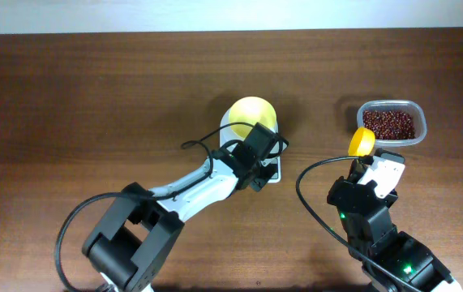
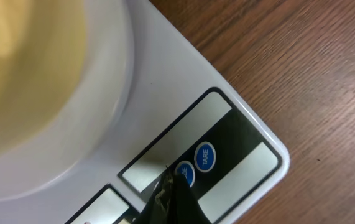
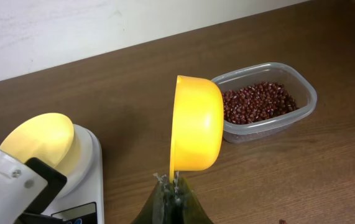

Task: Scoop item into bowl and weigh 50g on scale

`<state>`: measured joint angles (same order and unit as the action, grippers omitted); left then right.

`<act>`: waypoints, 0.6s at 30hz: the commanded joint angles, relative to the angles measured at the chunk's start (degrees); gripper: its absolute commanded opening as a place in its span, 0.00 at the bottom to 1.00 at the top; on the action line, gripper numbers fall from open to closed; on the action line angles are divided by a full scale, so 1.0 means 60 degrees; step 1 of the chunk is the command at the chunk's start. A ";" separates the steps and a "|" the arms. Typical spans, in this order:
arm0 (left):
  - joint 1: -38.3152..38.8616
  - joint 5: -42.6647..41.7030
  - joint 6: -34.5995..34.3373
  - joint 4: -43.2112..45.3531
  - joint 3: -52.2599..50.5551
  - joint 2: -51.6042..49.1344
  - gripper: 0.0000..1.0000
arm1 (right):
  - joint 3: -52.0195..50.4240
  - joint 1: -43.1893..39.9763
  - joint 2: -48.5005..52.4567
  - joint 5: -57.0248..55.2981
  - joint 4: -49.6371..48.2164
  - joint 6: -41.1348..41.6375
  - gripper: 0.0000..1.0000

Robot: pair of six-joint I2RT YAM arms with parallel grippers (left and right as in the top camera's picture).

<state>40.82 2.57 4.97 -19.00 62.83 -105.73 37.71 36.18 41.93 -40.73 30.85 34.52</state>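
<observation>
The yellow bowl (image 1: 252,113) sits on the white scale (image 1: 272,171) at the table's middle; it also shows in the left wrist view (image 2: 28,74) and the right wrist view (image 3: 43,140). My left gripper (image 2: 170,186) is shut, its tip touching the scale's panel (image 2: 165,140) next to two blue buttons (image 2: 204,155). My right gripper (image 3: 172,186) is shut on the handle of a yellow scoop (image 3: 196,124), held on its side above the table, left of the clear tub (image 3: 301,93) of red-brown beans (image 3: 255,102). No beans show in the bowl.
The clear tub (image 1: 391,123) stands at the right rear of the wooden table (image 1: 93,97). A black cable (image 1: 304,191) loops beside the right arm. The left arm reaches diagonally from the front toward the scale.
</observation>
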 commanded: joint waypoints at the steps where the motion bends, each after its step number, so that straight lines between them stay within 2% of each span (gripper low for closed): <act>1: 0.0004 0.0251 0.0109 0.0058 -0.0058 -0.0324 0.00 | 0.0219 -0.0044 -0.0007 -0.0226 -0.0029 0.0047 0.04; 6: 0.0004 0.0444 0.0033 0.0168 -0.0058 -0.0357 0.00 | 0.0215 -0.0044 -0.0007 -0.0226 -0.0029 0.0047 0.04; 8: 0.0004 0.0871 -0.0477 0.0171 -0.0058 -0.0361 0.00 | 0.0215 -0.0044 -0.0007 -0.0226 -0.0029 0.0047 0.04; 18: 0.0004 0.0608 -0.0350 0.0040 -0.0058 -0.0361 0.00 | 0.0215 -0.0044 -0.0007 -0.0226 -0.0029 0.0044 0.04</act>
<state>40.82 7.03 3.01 -18.04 62.83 -106.85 37.71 36.18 41.93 -40.73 30.85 34.54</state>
